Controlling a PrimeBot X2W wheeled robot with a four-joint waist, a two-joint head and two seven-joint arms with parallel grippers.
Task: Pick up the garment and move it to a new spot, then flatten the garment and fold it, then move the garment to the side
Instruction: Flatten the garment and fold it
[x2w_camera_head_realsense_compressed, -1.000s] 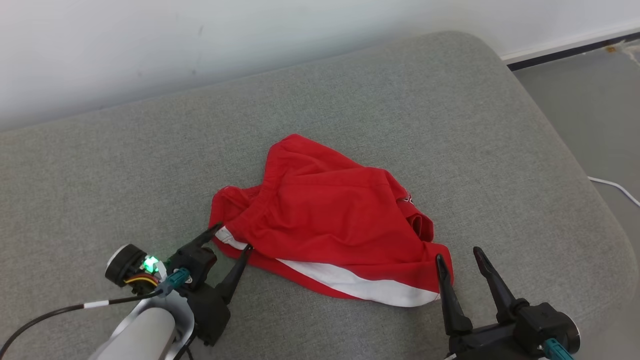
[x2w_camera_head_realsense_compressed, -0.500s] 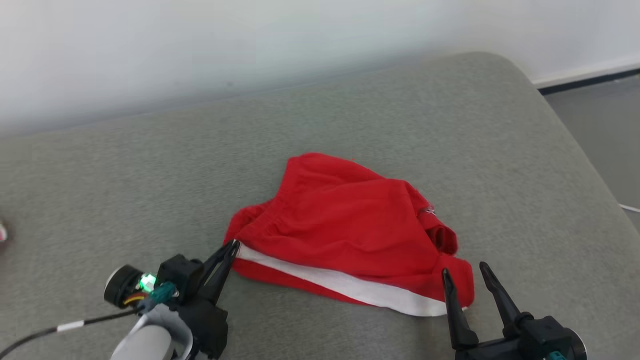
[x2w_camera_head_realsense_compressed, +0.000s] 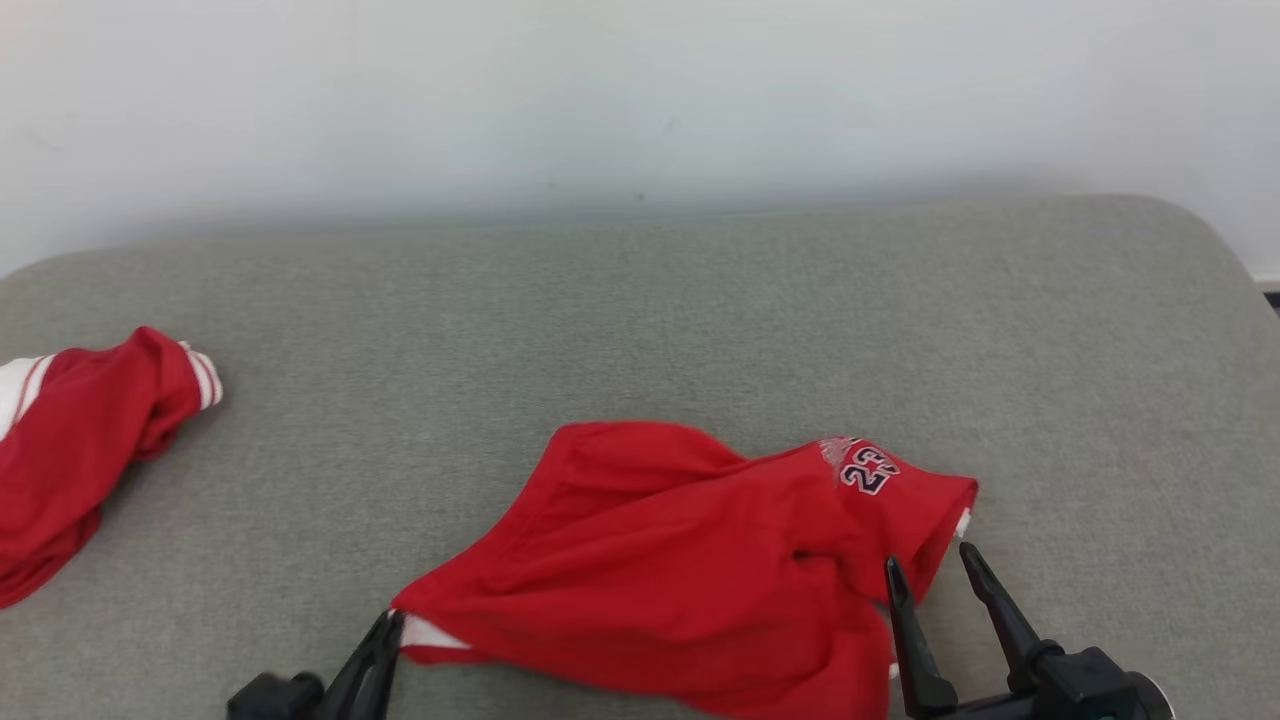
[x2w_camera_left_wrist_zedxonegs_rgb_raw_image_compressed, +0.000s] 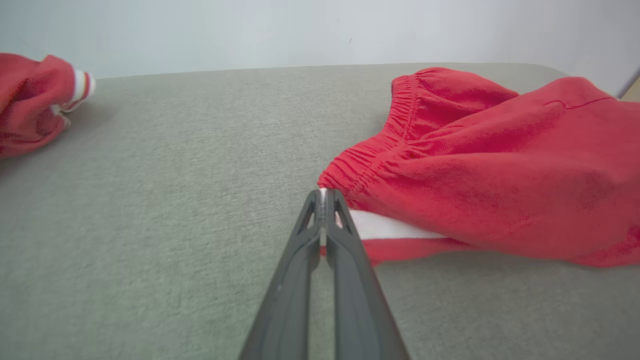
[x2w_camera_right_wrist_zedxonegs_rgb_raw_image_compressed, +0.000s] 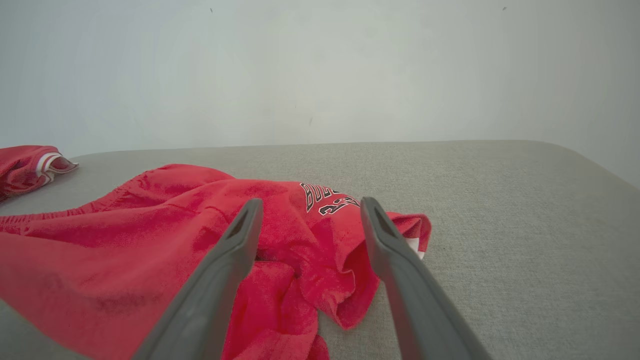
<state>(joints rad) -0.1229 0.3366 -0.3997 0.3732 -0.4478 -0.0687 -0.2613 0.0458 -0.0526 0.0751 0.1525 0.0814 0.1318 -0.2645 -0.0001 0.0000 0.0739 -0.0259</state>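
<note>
The garment is a pair of red shorts with a white side stripe and a number print, lying crumpled on the grey cushion. In the left wrist view the garment shows its elastic waistband. My left gripper is shut on the white-striped corner of the waistband at the lower left; its own view shows the left gripper pinching that white edge. My right gripper stands open at the garment's right end. In the right wrist view the right gripper has the garment lying between and beneath its fingers, not gripped.
A second red piece of clothing with white cuffs lies at the far left of the cushion. The cushion's rounded right edge meets a pale wall behind. Bare grey fabric stretches between the two red pieces.
My left gripper has shut on the garment's striped corner. The head camera has swung left, bringing the second red piece into view. The garment has shifted and its number print now shows.
</note>
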